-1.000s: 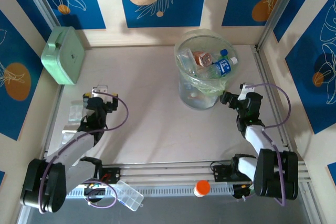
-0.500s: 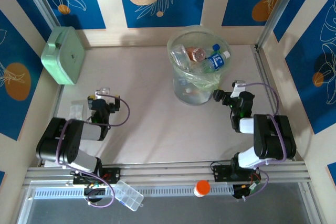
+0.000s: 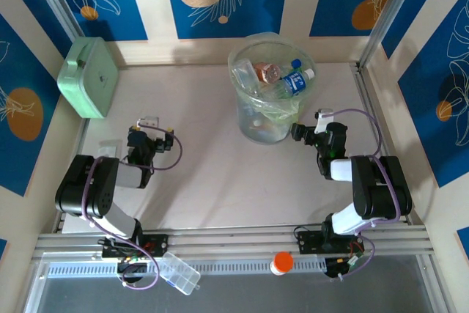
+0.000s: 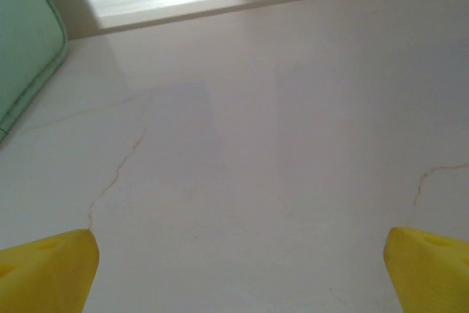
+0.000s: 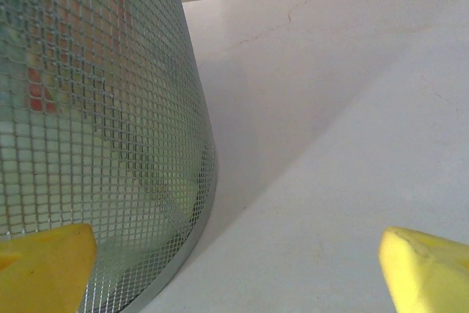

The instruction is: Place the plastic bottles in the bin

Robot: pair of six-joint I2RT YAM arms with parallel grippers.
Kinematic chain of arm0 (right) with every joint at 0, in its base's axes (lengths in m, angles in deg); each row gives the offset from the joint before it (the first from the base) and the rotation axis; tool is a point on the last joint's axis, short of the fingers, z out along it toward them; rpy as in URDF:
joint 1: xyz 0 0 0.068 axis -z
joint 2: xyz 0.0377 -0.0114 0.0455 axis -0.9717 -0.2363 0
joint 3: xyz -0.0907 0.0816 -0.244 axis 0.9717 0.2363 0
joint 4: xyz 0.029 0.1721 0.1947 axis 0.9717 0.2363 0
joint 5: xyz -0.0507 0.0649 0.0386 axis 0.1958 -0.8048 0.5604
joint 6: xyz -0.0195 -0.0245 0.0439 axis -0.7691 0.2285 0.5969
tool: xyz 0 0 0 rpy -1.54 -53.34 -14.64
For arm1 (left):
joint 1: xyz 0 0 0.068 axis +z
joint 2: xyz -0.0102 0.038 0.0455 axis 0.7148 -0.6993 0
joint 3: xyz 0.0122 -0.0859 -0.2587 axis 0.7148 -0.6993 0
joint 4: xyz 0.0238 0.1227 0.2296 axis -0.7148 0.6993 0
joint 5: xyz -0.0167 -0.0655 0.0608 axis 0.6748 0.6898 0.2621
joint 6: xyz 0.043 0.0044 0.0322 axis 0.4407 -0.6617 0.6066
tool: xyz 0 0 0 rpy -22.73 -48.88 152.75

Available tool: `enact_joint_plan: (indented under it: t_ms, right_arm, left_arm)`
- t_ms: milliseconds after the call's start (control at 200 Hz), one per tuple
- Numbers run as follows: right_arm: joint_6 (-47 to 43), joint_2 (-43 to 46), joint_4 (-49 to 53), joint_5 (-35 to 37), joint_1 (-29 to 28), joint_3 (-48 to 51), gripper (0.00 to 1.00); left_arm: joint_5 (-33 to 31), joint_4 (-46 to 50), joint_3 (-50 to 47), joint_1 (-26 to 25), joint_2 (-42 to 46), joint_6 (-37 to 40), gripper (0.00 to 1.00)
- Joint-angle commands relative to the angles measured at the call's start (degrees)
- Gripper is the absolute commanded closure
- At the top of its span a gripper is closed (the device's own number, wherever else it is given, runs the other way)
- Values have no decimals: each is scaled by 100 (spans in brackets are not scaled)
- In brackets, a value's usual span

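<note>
Grey-green and see-through, the bin (image 3: 270,100) is standing at the far middle of the table (image 3: 205,181) in the overhead view, and the bottles (image 3: 292,82) are lying heaped inside it, a blue cap and a blue label poking up near the rim with a reddish label beside them. Every bottle I am picking out from up here is sitting in the bin, so I am judging the job as done or all but done, unless something clear is lying where I cannot make it out. The left gripper (image 3: 149,124) is resting low over the table on the near left, well apart from the bin, with the green box (image 3: 89,77) off in the far left corner. The right gripper (image 3: 296,133) is hanging just beside the bin's right wall, pointing past it. An orange-capped jar (image 3: 282,262) and a clear plastic case (image 3: 179,272) are sitting on the front rail, and I am leaving those alone.

On the left wrist camera, the left gripper (image 4: 238,269) is showing its yellow tips spread wide with bare table between them, and a corner of the green box (image 4: 26,56) is sitting at the left edge.

On the right wrist camera, the right gripper (image 5: 234,269) is likewise gaping wide and carrying nothing, and the bin's wall (image 5: 95,108) is rising close on the left, with red and pale shapes blurring through it
</note>
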Motion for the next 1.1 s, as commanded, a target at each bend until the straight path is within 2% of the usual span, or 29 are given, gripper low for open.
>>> enact_joint_plan:
  t_ms: [0,65,240,520,710,1095]
  right_arm:
    - [-210,-56,85,-488,41,-130,1]
    - [-203,-64,13,-854,193,-100,1]
    - [-146,-54,139,-488,120,-151,1]
    - [-139,-67,170,-489,122,-158,1]
    - [-245,-25,75,-184,-40,-94,1]
    - [-193,-34,102,-365,47,-112,1]
  left_arm:
    - [388,188,153,128,61,4,1]
    - [434,223,179,153,46,-18,1]
    - [470,350,251,207,21,-60,1]
    - [479,335,244,207,27,-67,1]
    - [488,274,199,207,63,-67,1]
    - [479,175,137,207,81,-49,1]
